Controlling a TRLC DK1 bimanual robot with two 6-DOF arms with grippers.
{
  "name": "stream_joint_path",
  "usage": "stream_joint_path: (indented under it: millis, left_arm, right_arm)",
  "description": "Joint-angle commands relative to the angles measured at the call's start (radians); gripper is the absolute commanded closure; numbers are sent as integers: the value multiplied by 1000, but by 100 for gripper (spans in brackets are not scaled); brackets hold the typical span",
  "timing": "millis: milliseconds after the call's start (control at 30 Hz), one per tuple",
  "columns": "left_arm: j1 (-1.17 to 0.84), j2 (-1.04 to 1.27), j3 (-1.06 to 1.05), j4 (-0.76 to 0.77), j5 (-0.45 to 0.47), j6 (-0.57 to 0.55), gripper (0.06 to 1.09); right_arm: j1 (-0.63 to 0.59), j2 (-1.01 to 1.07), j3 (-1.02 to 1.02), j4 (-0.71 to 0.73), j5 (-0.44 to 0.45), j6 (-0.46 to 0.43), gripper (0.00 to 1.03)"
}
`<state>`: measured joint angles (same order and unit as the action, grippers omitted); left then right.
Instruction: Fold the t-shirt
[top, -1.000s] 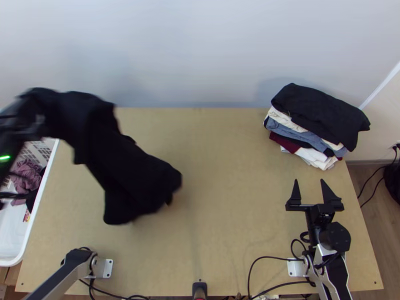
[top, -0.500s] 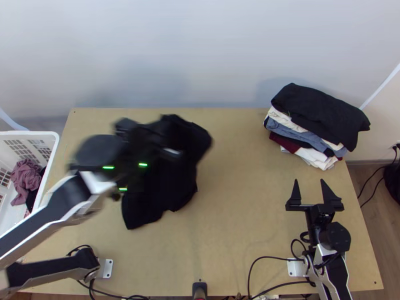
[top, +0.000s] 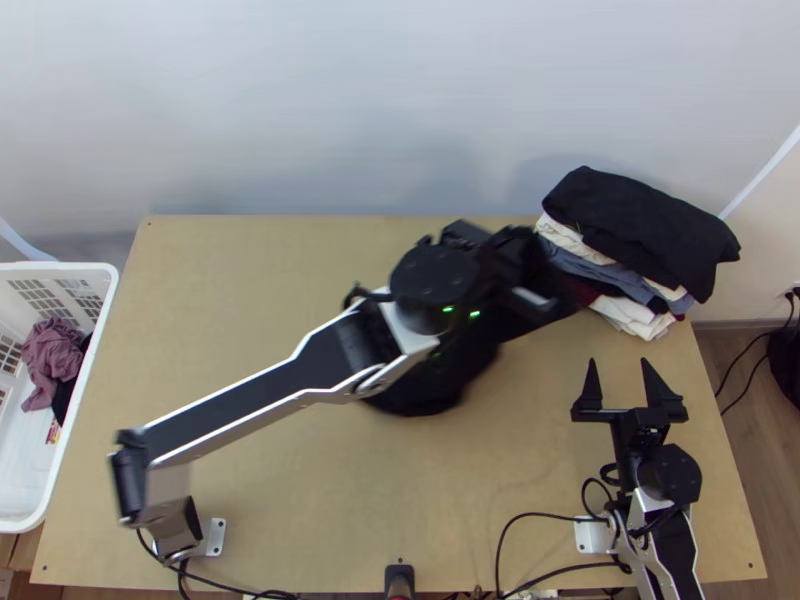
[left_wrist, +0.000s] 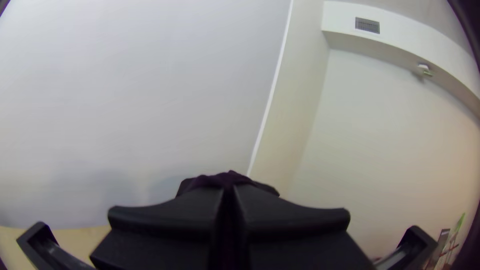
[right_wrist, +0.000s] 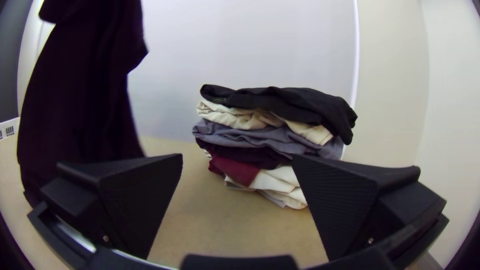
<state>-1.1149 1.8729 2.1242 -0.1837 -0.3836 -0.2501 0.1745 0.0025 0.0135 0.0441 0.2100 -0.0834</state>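
No fold is seen yet, so laying out and all folding are left (early stage, by the look of it). T-shirt is pinched in the left gripper, fingers closed on it, bulk hung loosely below. Right gripper is spread wide, nothing held, cloth apart to its left.
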Motion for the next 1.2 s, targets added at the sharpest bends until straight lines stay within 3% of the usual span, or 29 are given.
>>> stream_joint_path:
  millis: [0, 133, 233, 433, 567, 767, 967, 1000, 1100, 1167]
  left_arm:
    - [-5, -26, 120, 30, -37, 6, 105]
    - [43, -138, 17, -46, -37, 14, 105]
    - [129, -276, -176, -125, -6, 8, 105]
    - [380, -640, -756, -125, 224, 9, 105]
    - [503, -856, -1106, -146, 410, 80, 105]
    - [518, -1095, -1495, -189, 413, 141, 105]
    - [517, -1293, -1597, -333, 413, 156, 104]
    - [518, -1345, -1607, -358, 413, 160, 98]
    - [517, -1471, -1616, -396, 414, 192, 55]
    - [518, -1546, -1616, -398, 413, 196, 36]
  right_arm:
    - [-3, -4, -10, -9, 3, -15, 4]
    - [-3, -4, -10, -7, 3, -15, 4]
    - [-3, -4, -10, -9, 3, -15, 4]
    - [-3, -4, -10, -7, 3, -15, 4]
    - [-3, -4, -10, -9, 3, -15, 4]
    - [-3, -4, -10, -9, 3, -15, 4]
    - [-3, -4, -10, -7, 3, -15, 4]
    - [-3, -4, -10, -9, 3, -15, 4]
    - [-3, -4, -10, -9, 3, -15, 4]
    - [-3, -4, -10, -7, 3, -15, 4]
